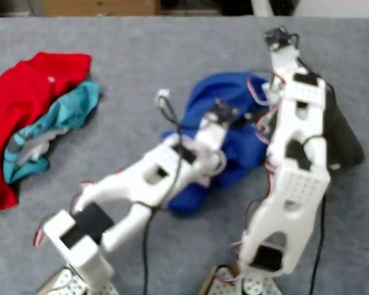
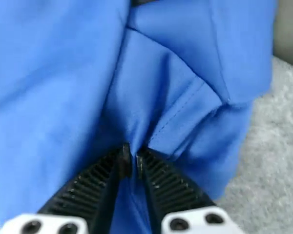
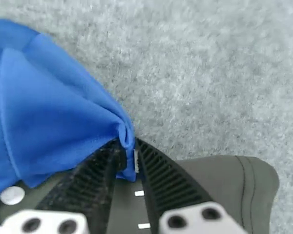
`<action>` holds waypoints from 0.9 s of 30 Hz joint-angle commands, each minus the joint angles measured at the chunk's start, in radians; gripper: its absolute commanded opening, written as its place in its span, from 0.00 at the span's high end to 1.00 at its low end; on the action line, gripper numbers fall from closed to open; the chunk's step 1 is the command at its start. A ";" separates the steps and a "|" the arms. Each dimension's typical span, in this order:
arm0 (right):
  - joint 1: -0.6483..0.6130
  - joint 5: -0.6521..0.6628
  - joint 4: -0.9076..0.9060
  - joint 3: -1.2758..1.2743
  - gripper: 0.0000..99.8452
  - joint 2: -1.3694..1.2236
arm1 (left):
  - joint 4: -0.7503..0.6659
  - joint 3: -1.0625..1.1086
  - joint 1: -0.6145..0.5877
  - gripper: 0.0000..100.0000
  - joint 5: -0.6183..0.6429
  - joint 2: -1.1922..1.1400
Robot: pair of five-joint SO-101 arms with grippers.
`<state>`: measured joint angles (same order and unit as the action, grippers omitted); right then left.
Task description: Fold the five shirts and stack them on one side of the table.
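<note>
A blue shirt [image 1: 234, 138] lies bunched in the middle of the grey table. My left gripper [image 2: 131, 158] is shut on a pinched fold of the blue shirt [image 2: 88, 73] near its middle. My right gripper [image 3: 129, 153] is shut on a corner of the blue shirt [image 3: 49, 122], held over a black shirt [image 3: 219, 180]. In the high view the left arm [image 1: 172, 166] crosses the blue cloth and the right arm [image 1: 298, 153] stands over its right edge, with the black shirt [image 1: 341, 138] beside it. A red shirt [image 1: 24, 104] and a teal shirt [image 1: 67, 114] lie heaped at the far left.
Bare grey table [image 1: 129, 67] stretches between the left heap and the blue shirt, and along the back. Both arm bases stand at the near edge. Cables hang around the right arm.
</note>
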<state>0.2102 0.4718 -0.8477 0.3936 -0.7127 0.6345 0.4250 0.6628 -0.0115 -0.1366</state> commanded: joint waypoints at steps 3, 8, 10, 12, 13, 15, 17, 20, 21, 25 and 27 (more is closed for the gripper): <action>0.012 -0.003 0.025 0.048 1.00 0.004 | 0.166 -0.080 -0.107 0.98 -0.002 0.157; 0.010 -0.003 0.020 0.048 1.00 0.002 | 0.276 -0.069 -0.222 0.98 -0.003 0.331; 0.005 -0.003 0.020 0.048 1.00 0.002 | 0.288 -0.043 -0.285 0.98 -0.017 0.395; -0.007 0.002 0.018 0.041 1.00 0.004 | 0.285 -0.006 -0.350 0.98 -0.052 0.444; -0.016 0.015 0.012 0.039 1.00 0.004 | 0.284 0.008 -0.382 0.98 -0.064 0.460; -0.039 0.074 -0.028 0.041 1.00 0.002 | 0.262 0.035 -0.440 0.98 -0.080 0.469; -0.070 0.127 -0.064 0.041 1.00 0.001 | 0.213 0.069 -0.496 0.98 -0.086 0.460; -0.110 0.189 -0.117 0.039 1.00 0.001 | 0.126 0.117 -0.577 0.98 -0.086 0.420; -0.119 0.199 -0.127 0.039 1.00 0.001 | 0.106 0.123 -0.601 0.98 -0.086 0.400; -0.137 0.222 -0.133 0.022 1.00 -0.001 | 0.048 0.126 -0.672 0.98 -0.084 0.292; -0.137 0.233 -0.132 0.013 1.00 -0.001 | 0.006 0.123 -0.698 0.98 -0.081 0.242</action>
<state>0.0813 0.6851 -0.9782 0.3936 -0.7158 0.6958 0.5570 0.0184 -0.0898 0.1427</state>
